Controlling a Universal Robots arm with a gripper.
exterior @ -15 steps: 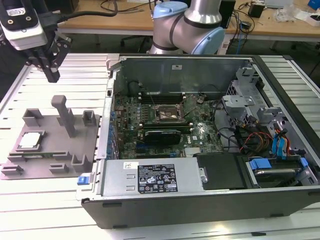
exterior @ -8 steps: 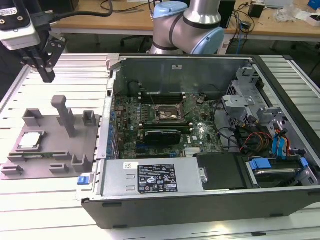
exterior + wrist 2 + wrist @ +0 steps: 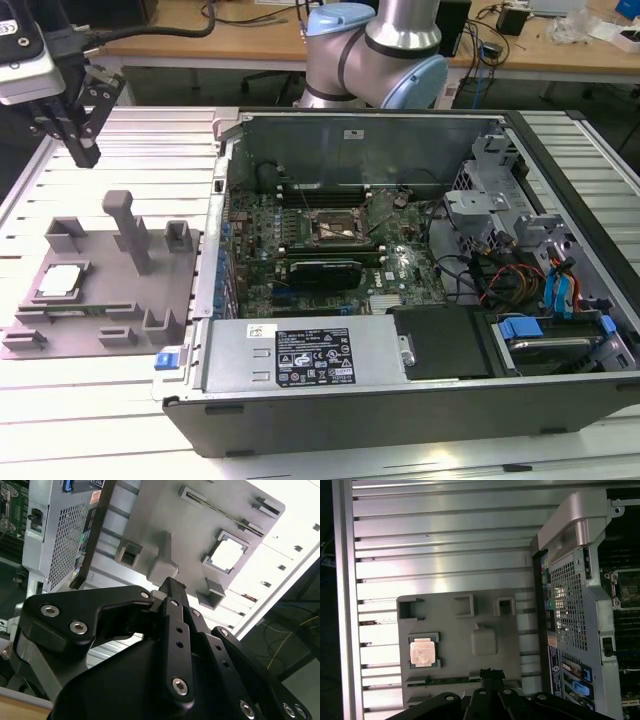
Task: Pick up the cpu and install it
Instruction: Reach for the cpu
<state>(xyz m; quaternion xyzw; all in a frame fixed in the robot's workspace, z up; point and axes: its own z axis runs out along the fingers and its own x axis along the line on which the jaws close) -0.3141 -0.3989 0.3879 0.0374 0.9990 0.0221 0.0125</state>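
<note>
Claw: the claw (image 3: 84,152) is seen with its fingers brought together and nothing held between them, above the slatted table (image 3: 150,140).
Nearest thing: a grey plate (image 3: 105,295) with an upright post (image 3: 130,230). In the first wrist view the fingertips (image 3: 491,672) are lined up near the plate's edge.
Chip: the cpu (image 3: 60,281) is laid flat in a square recess of the grey plate, well apart from the claw. It is also seen in both wrist views (image 3: 227,554) (image 3: 423,652).
Case: the computer case (image 3: 400,400) is set on the exterior view's right of the plate, with a dark socket (image 3: 338,228) on its board.
Handling: the cpu is judged light, thin and stiff, with a smooth metal top that may slip and a delicate underside. Two opposite edges are best gripped, gently, with the chip kept level.
Progress: the chip has not yet been lifted.
</note>
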